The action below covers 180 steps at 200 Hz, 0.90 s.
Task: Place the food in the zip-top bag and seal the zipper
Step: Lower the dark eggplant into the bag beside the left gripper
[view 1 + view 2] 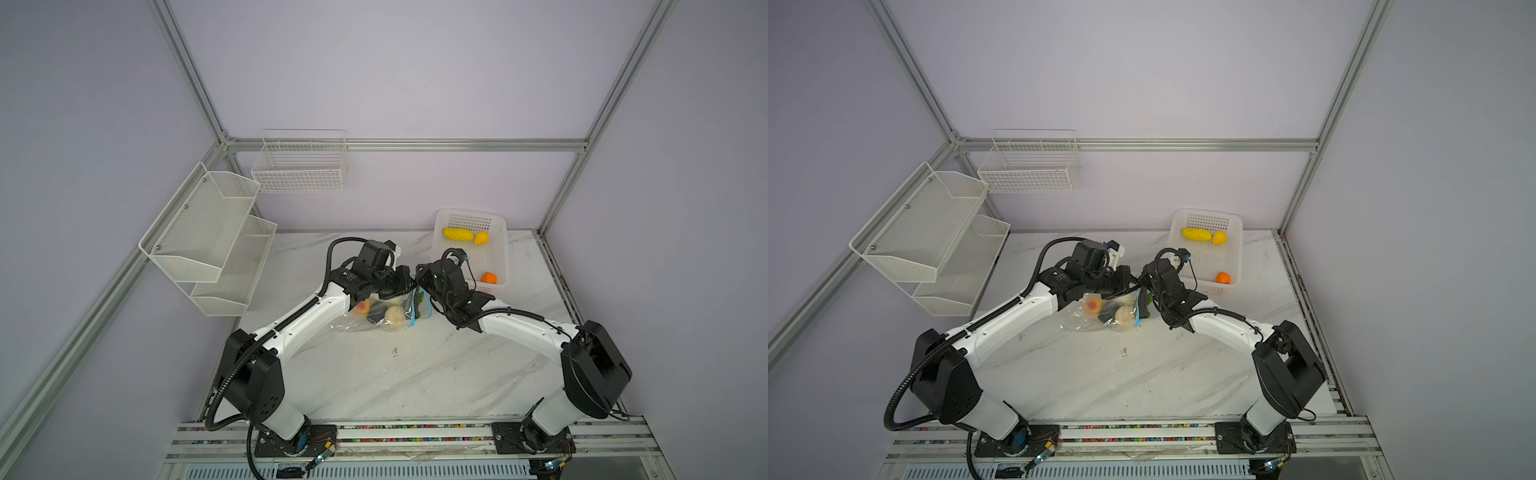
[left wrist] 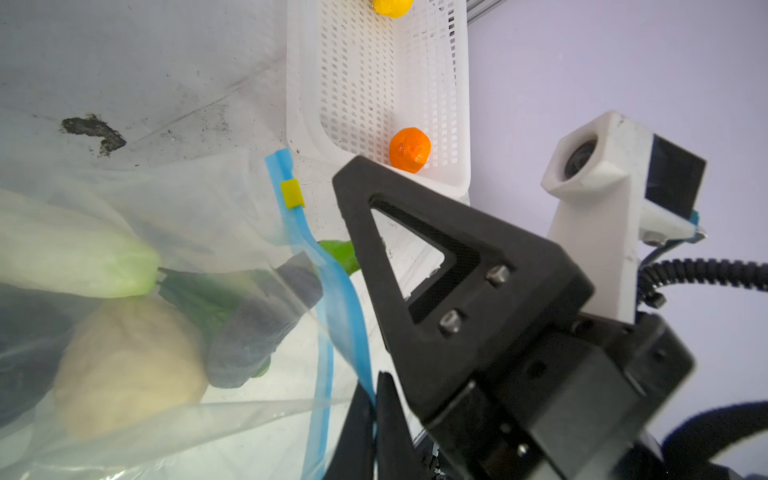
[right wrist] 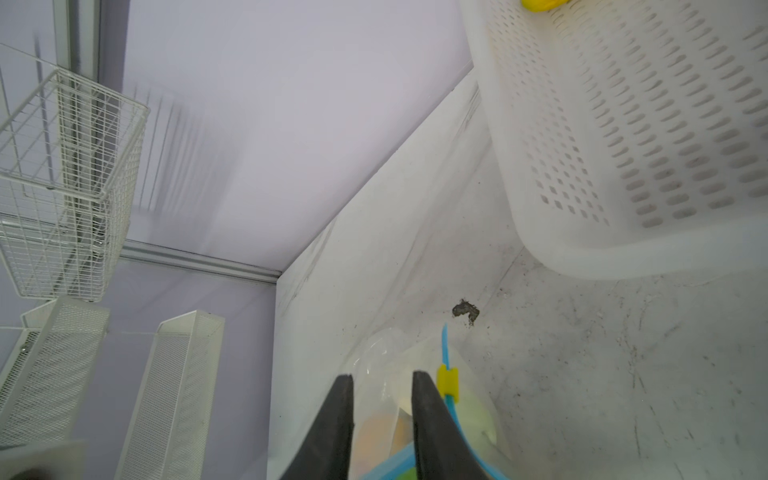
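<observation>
one bag (image 1: pixel 351 323) of clear crinkly film lies on the marbled table (image 1: pixel 395 374), between two grippers. at least four food pieces show through it: a white-and-green one (image 2: pixel 75 257), a rounded cream one (image 2: pixel 129 365), a matte dark one (image 2: pixel 257 324) and a yellow one (image 1: pixel 1093 306) with a red blush. one zipper (image 2: pixel 340 299), a soft blue strip, runs along the mouth and carries one blocky yellow slider (image 2: pixel 291 193). the left gripper (image 2: pixel 375 409) is closed tight, pinching the strip well apart from the slider. the right gripper (image 3: pixel 382 380) stands narrowly apart with clear film showing in the gap, and the slider sits just outside one finger. near the mouth stands one white perforated basket (image 1: pixel 469 220) holding three pieces: a long yellow one (image 1: pixel 457 235), a small yellow one (image 1: pixel 481 237) and a faceted orange one (image 1: pixel 489 277).
</observation>
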Tool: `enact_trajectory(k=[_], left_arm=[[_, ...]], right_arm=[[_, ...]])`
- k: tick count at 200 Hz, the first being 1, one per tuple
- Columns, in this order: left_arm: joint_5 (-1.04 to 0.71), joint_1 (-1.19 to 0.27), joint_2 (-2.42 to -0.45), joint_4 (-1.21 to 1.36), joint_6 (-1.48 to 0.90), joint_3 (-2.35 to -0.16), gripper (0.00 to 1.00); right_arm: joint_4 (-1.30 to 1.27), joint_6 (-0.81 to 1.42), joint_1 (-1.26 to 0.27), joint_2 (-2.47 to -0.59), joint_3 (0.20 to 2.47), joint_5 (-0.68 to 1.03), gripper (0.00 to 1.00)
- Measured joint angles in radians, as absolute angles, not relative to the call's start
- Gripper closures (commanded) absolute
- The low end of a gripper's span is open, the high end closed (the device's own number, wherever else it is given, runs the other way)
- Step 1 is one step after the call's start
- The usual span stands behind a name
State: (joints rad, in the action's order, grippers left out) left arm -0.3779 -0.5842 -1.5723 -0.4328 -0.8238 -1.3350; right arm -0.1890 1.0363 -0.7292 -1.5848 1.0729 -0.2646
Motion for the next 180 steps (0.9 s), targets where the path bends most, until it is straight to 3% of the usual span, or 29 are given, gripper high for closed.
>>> enact_trajectory(k=[57, 127, 180], left_arm=[[-0.378, -0.583, -1.572, -0.433, -0.824, -1.335, 1.0], [-0.378, -0.583, -1.568, -0.433, -0.824, -1.335, 1.0], [-0.378, -0.582, -1.561, -0.433, -0.824, -1.335, 1.0]], right_arm=[[-0.188, 1.005, -0.698, -1.575, 1.055, -0.194, 0.84], [-0.192, 0.957, -0.654, -1.575, 1.056, -0.057, 0.8], [-0.191, 0.926, -0.595, -1.575, 1.056, 0.031, 0.89]])
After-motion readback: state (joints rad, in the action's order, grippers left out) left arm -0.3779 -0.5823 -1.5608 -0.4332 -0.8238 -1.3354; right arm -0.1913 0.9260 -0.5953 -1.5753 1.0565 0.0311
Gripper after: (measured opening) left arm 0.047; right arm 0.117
